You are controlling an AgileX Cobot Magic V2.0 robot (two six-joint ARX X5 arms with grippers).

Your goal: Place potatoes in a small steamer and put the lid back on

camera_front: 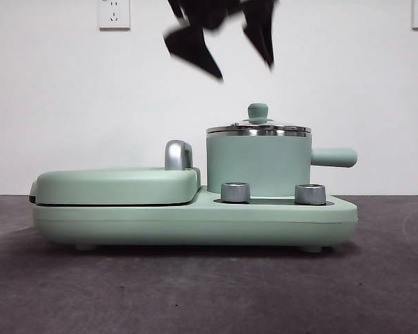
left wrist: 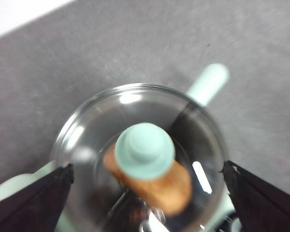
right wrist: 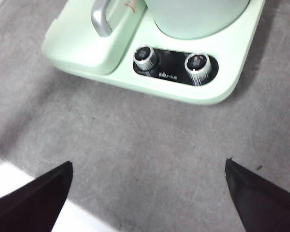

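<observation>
Left gripper hangs straight above the lid, jaws spread wide and empty, the knob centred between them. Through the glass I see the potato lying in the small steamer, lid seated on its rim. My right gripper waits open over the worktop, farther off.

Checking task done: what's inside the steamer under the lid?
Through the glass lid, the potato lies inside the small steamer. The knob covers its middle; the pot's bottom is unclear.
</observation>
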